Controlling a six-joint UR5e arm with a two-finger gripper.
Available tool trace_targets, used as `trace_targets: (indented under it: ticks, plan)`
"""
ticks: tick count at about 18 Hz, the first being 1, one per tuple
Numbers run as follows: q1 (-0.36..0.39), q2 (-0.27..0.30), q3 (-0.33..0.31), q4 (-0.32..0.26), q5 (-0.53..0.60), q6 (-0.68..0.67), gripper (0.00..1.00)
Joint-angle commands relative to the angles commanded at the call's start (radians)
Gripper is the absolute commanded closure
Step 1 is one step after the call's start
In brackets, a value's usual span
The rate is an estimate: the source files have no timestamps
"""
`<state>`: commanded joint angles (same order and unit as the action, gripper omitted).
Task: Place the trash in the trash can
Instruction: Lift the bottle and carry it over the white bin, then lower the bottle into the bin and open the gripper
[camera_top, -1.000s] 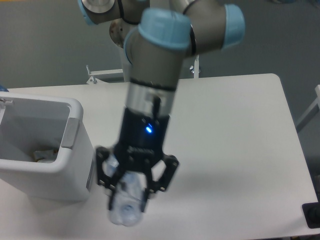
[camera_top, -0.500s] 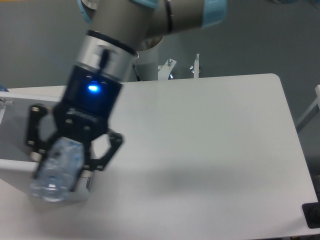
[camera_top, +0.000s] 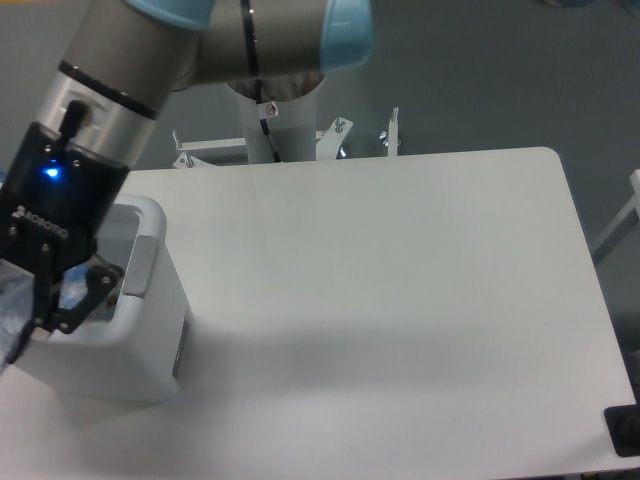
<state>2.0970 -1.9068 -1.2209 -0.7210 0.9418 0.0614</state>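
My gripper (camera_top: 28, 318) is at the far left edge of the view, over the opening of the white trash can (camera_top: 150, 330). It is shut on the clear crinkled water bottle (camera_top: 10, 305), which shows only partly, as a bluish blur cut off by the frame edge. The bin's grey panel (camera_top: 141, 266) faces right. The arm and gripper cover most of the bin's inside. The crumpled white paper is hidden from view.
The white table (camera_top: 400, 300) runs to the right, with its far right corner at the back. The arm's base column (camera_top: 280, 125) and metal brackets (camera_top: 390, 135) stand at the back edge. A black object (camera_top: 624, 431) sits at the bottom right.
The gripper has carried the bottle from the table's front middle leftward, and now holds it over the trash can's opening at the frame's left edge.
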Motion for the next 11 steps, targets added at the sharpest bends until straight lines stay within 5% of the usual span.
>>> trace_targets:
  ticks: [6, 11]
  plan:
    - [-0.003, 0.022, -0.094, 0.005, 0.000, 0.075, 0.36]
    - [-0.006, 0.040, -0.117, 0.006, 0.000, 0.074, 0.04]
